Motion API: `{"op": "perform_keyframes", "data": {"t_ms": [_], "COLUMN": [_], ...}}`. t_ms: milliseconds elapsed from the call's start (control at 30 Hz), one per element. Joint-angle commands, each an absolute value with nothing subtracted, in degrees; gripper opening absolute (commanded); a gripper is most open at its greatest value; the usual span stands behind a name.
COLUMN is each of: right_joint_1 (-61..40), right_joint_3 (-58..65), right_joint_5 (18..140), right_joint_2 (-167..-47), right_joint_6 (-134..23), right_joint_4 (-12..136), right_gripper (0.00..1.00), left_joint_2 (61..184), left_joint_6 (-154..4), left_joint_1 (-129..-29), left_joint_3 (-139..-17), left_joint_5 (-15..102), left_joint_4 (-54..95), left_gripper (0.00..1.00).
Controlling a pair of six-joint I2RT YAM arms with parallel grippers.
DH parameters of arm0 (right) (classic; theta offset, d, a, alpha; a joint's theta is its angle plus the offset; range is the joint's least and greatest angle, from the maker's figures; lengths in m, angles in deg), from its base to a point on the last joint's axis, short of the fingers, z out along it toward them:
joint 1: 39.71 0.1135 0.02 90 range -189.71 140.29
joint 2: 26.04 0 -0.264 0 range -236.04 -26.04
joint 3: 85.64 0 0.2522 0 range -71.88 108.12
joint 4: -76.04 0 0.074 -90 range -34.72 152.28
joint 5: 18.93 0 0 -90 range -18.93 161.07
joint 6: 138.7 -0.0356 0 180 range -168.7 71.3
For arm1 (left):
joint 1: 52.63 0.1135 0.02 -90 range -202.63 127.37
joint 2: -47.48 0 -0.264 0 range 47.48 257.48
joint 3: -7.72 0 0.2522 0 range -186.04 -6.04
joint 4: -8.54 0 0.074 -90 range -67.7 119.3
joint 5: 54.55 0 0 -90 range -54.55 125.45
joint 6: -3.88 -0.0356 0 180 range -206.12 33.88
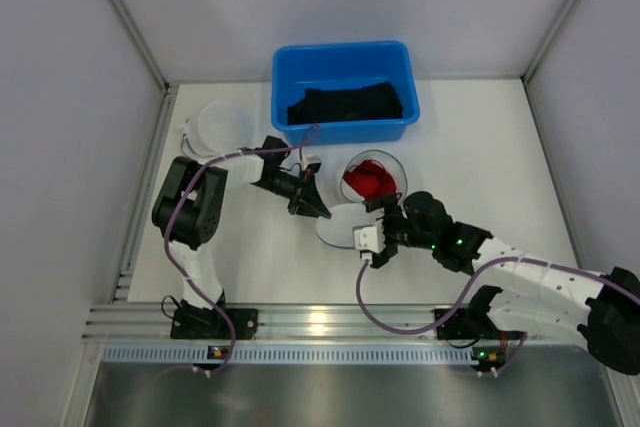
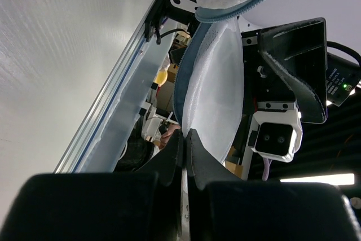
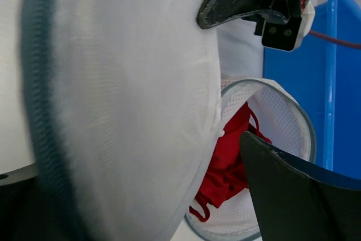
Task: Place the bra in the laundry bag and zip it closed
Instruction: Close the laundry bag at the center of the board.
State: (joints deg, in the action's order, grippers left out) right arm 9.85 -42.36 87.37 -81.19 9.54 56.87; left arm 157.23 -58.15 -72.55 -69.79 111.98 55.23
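The round white mesh laundry bag (image 1: 385,162) lies open on the table, with the red bra (image 1: 367,179) bunched inside it. The bra (image 3: 232,165) also shows in the right wrist view, within the bag's rim (image 3: 293,118). The bag's zip-edged lid (image 1: 340,227) is lifted beside it. My left gripper (image 1: 320,210) is shut on the lid's edge (image 2: 211,88), its tips (image 2: 185,134) pinching the mesh. My right gripper (image 1: 374,244) stands open at the lid's right side, with the lid (image 3: 130,100) between its spread fingers and the right finger (image 3: 299,196) apart from the lid.
A blue bin (image 1: 345,89) holding black clothing stands behind the bag. A second white round mesh item (image 1: 218,125) lies at the back left. Walls close in both sides, and a metal rail (image 1: 330,322) runs along the near edge.
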Motion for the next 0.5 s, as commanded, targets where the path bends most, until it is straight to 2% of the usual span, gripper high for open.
{"op": "perform_keyframes", "data": {"t_ms": [0,67,100,167,200,267,300,367,400,467], "right_joint_1": [10.39,10.39,10.39,10.3,9.78,8.2,5.49,2.75,-0.22,-2.78], "right_joint_3": [-41.73,-41.65,-41.39,-40.07,-39.2,-36.12,-35.15,-32.52,-31.38,-28.47], "right_joint_5": [82.15,81.8,81.36,79.7,79.77,83.45,85.38,91.79,94.34,99.35], "right_joint_2": [-83.69,-84.74,-85.01,-86.41,-86.85,-87.56,-87.73,-88.26,-88.61,-90.1], "right_joint_6": [7.98,8.08,7.38,4.84,3.95,-1.05,-2.81,-7.99,-9.84,-16.75], "right_joint_4": [69.39,70.8,71.24,72.04,70.99,67.74,66.68,63.96,62.82,60.54], "right_gripper": [0.95,0.79,0.58,0.39,0.23,0.08,0.0,0.0,0.0,0.0], "left_joint_2": [156.99,156.9,156.73,156.46,155.77,154.45,153.92,151.9,150.85,147.07], "left_joint_6": [-57.03,-57.2,-57.38,-58.08,-58.6,-60.19,-60.54,-62.64,-64.31,-66.33], "left_joint_1": [-72.32,-72.32,-72.32,-72.32,-72.23,-71.97,-71.36,-70.39,-68.99,-67.4], "left_joint_3": [-71.34,-71.25,-71.43,-71.95,-72.31,-73.09,-73.45,-74.41,-75.46,-76.52], "left_joint_5": [114.55,114.46,114.46,114.55,114.46,112.1,111.13,107.72,105.87,100.17], "left_joint_4": [54.03,54.03,54.12,54.03,54.03,54.03,54.12,54.03,54.03,53.95], "left_gripper": [0.0,0.0,0.0,0.01,0.07,0.2,0.35,0.45,0.61,0.74]}}
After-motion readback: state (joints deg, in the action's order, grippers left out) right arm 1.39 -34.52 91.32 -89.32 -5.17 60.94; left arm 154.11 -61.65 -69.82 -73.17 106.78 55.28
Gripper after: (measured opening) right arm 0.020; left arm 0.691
